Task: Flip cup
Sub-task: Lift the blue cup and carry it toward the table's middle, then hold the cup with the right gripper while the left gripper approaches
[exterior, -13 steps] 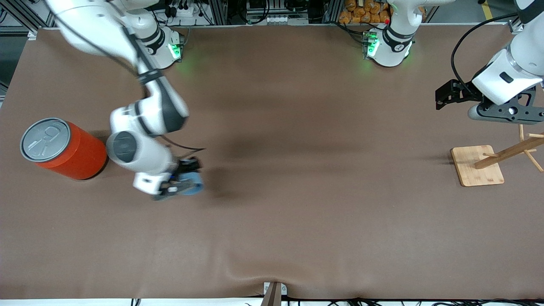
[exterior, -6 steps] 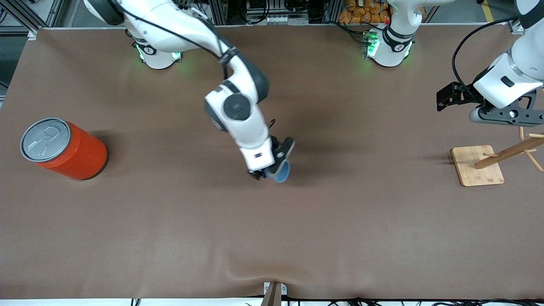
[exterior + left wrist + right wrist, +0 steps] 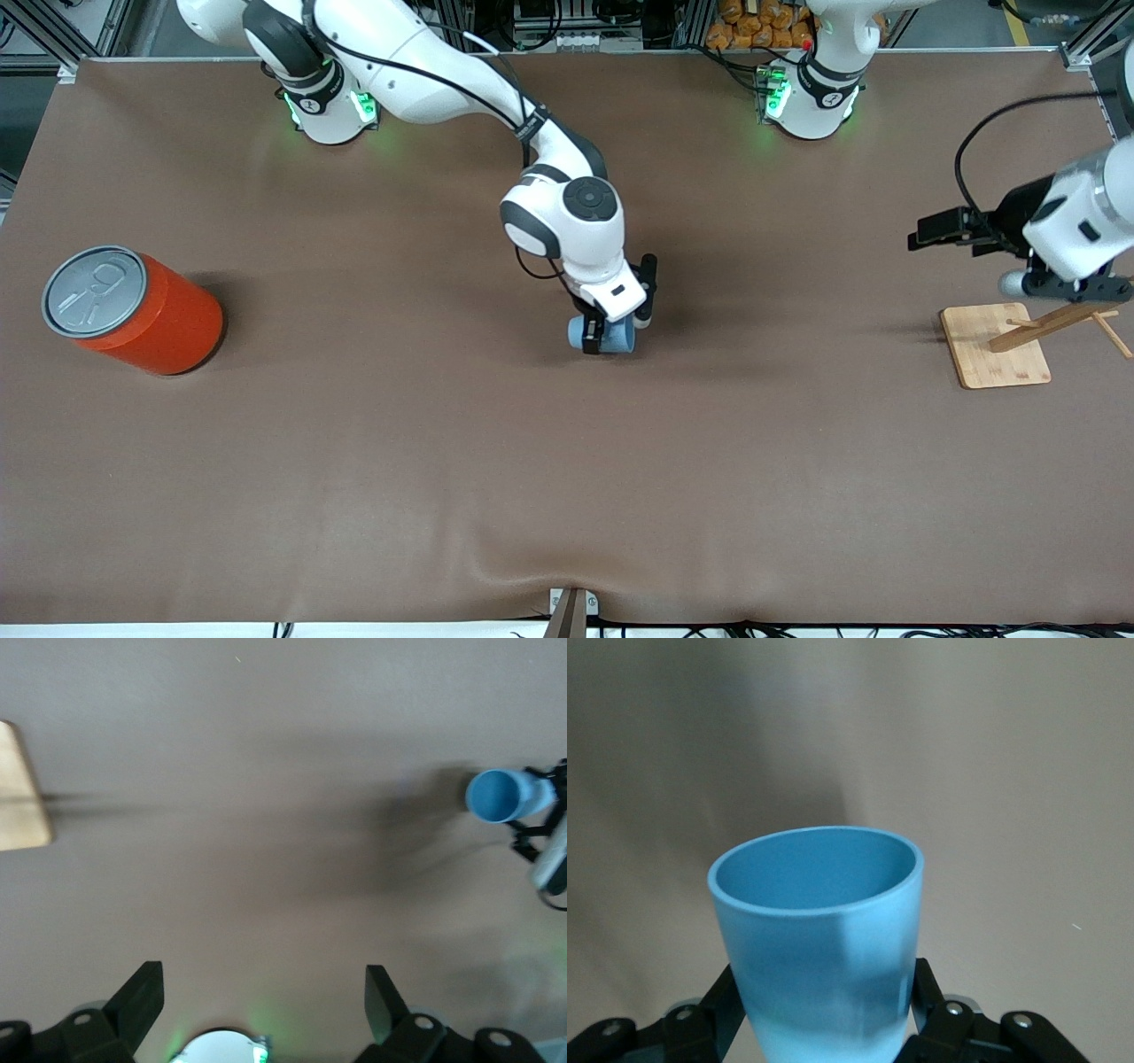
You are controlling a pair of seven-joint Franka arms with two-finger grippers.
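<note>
Nearest the front camera, only bare brown worktop (image 3: 567, 496). Farther up, around the middle, right hand (image 3: 611, 335) clamped on the cup (image 3: 603, 334), gripped near its narrow base, judging by the right wrist view, where the fingers (image 3: 718, 1010) hug the lower wall of the cup (image 3: 819, 939) and the open mouth points away from the wrist. Held so, probably, to swing the cup over and set it down the other way up. The cup hangs clear above the worktop. Toward nine o'clock of the cup, well apart, an orange can (image 3: 133, 310) standing upright. Toward three o'clock, a wooden stand (image 3: 997, 344), its pegs running off the edge. Over that stand, left hand (image 3: 1054, 285), on the move; left wrist view shows its fingers (image 3: 142, 997) spread wide with nothing between them. Finger bases cut off at the frame's edge.
</note>
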